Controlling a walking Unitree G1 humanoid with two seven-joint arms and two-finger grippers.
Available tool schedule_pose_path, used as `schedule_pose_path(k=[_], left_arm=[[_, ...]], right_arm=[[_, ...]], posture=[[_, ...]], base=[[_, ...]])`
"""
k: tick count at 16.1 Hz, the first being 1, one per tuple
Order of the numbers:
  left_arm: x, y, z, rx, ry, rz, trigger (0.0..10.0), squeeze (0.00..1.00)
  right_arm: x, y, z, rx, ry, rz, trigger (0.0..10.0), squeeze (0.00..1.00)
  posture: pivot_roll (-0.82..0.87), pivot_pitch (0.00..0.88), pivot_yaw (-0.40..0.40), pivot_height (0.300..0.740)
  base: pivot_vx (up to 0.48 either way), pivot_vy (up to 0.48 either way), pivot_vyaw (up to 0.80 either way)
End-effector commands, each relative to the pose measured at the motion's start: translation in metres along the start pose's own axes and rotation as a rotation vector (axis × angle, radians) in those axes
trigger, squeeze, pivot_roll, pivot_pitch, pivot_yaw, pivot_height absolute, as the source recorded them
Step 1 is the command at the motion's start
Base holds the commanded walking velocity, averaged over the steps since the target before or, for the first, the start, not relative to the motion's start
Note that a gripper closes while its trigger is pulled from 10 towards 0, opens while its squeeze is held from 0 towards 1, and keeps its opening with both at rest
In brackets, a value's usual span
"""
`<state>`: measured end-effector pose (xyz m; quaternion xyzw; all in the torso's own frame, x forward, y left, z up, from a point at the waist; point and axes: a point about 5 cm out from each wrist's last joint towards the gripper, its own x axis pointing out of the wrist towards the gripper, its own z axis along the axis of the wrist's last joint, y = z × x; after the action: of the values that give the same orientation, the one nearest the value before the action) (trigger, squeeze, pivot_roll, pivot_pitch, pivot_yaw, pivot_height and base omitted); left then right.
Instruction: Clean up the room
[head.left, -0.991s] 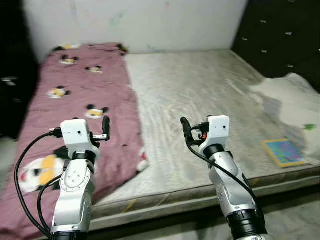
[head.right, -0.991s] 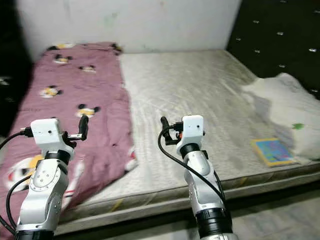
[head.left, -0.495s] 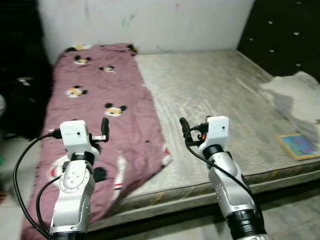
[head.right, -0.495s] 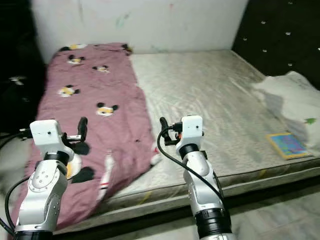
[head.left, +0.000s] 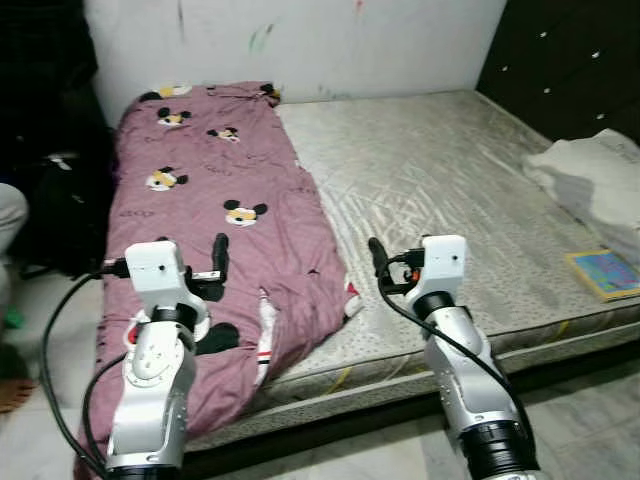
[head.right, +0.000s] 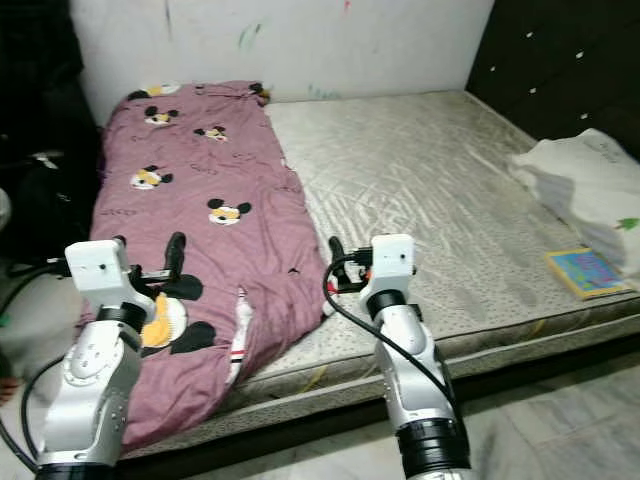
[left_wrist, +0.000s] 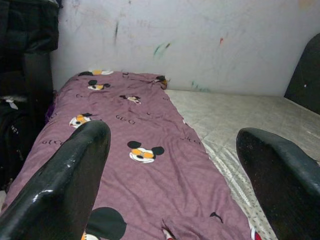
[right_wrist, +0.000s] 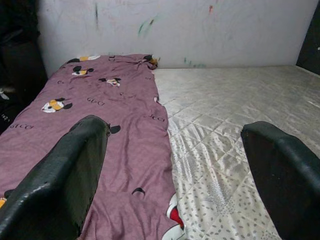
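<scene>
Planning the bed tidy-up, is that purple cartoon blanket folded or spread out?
Spread out: the blanket lies in one long strip from wall to mattress edge, its lower end rumpled.

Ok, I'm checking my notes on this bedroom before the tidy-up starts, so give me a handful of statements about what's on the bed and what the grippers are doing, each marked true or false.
1. The maroon cartoon-print blanket lies along the mattress's left side. True.
2. The left gripper is shut on the blanket. False: its fingers are open and hold nothing.
3. A colourful book lies near the mattress's right front corner. True.
4. The white bedding covers the whole mattress. False: it is bunched at the right edge.
5. The right gripper is open and holds nothing. True.
</scene>
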<state>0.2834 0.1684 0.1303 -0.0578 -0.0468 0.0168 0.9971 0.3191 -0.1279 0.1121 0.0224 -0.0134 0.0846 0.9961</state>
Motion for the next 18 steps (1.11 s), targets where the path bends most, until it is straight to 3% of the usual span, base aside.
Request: schedule_pose_path(k=[1,7,18], left_arm=[[0.0012,-0.0028,0.0049,0.0,-0.018,-0.02,10.0,0.0],[0.0017,-0.0034,0.0057,-0.004,-0.02,-0.033,10.0,0.0],[0.0015,-0.0061,0.0023,-0.015,-0.001,-0.031,10.0,0.0]], right_arm=[[0.0016,-0.0025,0.0061,-0.014,-0.025,-0.006,10.0,0.0],[0.0014,-0.0013,0.0066,-0.028,-0.032,0.0,10.0,0.0],[0.0017,-0.002,0.0056,-0.029,-0.028,-0.003,10.0,0.0]], posture=[[-0.04,0.011,-0.002,0.74],[-0.04,0.013,-0.001,0.74],[-0.04,0.015,0.0,0.74]], base=[[0.0,0.0,0.0],[0.0,0.0,0.0],[0.245,0.0,0.0]])
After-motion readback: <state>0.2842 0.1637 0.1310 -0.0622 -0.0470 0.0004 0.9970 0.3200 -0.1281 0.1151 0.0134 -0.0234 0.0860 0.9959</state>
